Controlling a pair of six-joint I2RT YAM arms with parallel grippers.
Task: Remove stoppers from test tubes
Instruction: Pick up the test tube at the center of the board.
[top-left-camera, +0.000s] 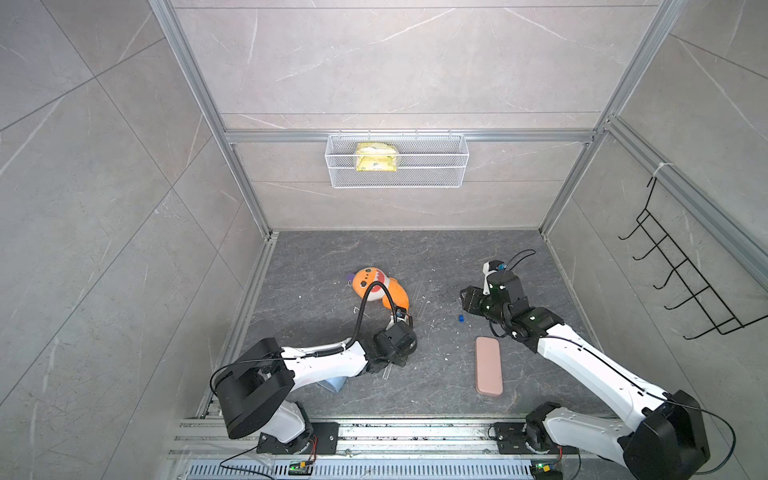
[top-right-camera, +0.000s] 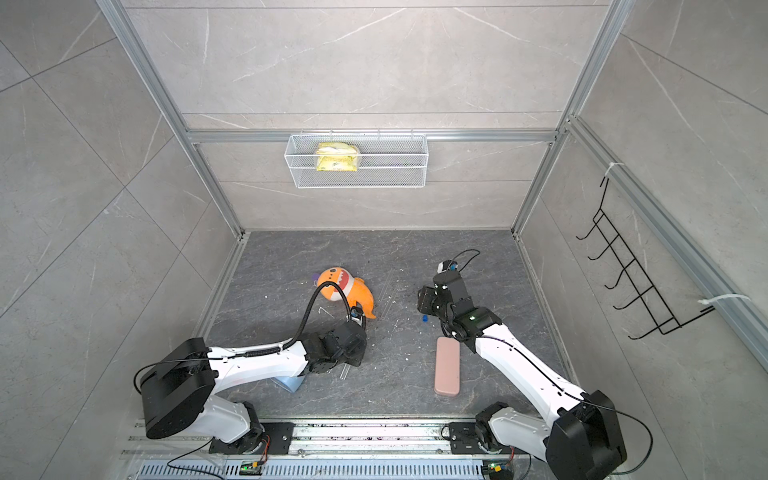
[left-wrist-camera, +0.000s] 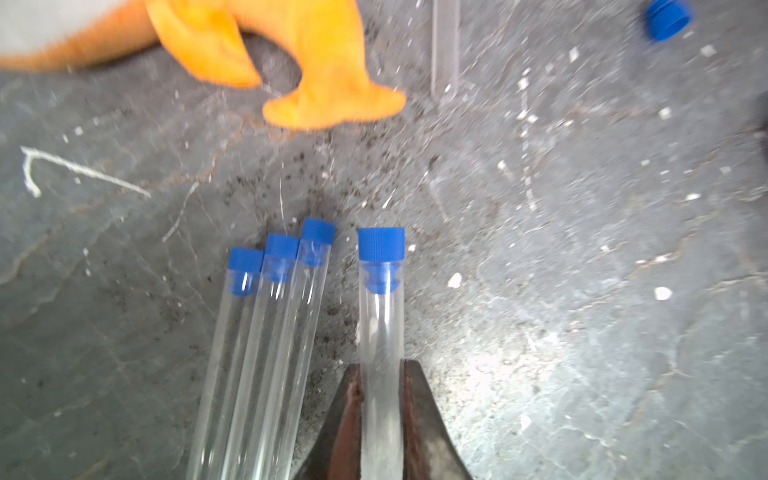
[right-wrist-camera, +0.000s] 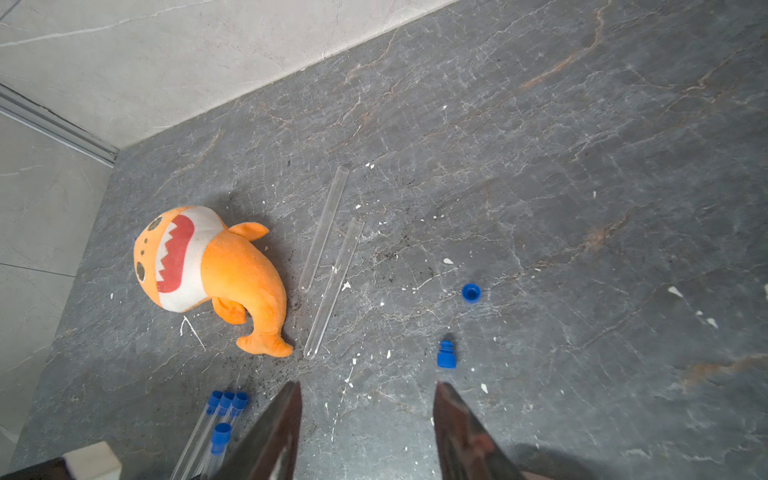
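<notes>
In the left wrist view my left gripper (left-wrist-camera: 382, 368) is shut on a clear test tube (left-wrist-camera: 381, 324) that carries a blue stopper (left-wrist-camera: 381, 245). Beside it three more stoppered test tubes (left-wrist-camera: 266, 340) lie together on the dark floor. My right gripper (right-wrist-camera: 365, 386) stands open above the floor with nothing between its fingers. Two loose stoppers (right-wrist-camera: 446, 355) (right-wrist-camera: 471, 293) lie just ahead of it. Two bare test tubes (right-wrist-camera: 326, 228) (right-wrist-camera: 336, 286) lie next to the plush. In a top view one loose stopper (top-left-camera: 461, 318) shows below the right gripper (top-left-camera: 466, 298).
An orange shark plush (top-left-camera: 374, 286) lies beyond the left wrist. A pink case (top-left-camera: 488, 365) lies at the front right. A pale blue object (top-left-camera: 334, 384) sits under the left arm. A bent white stick (left-wrist-camera: 62, 166) and white crumbs dot the floor. A wire basket (top-left-camera: 397, 183) hangs on the back wall.
</notes>
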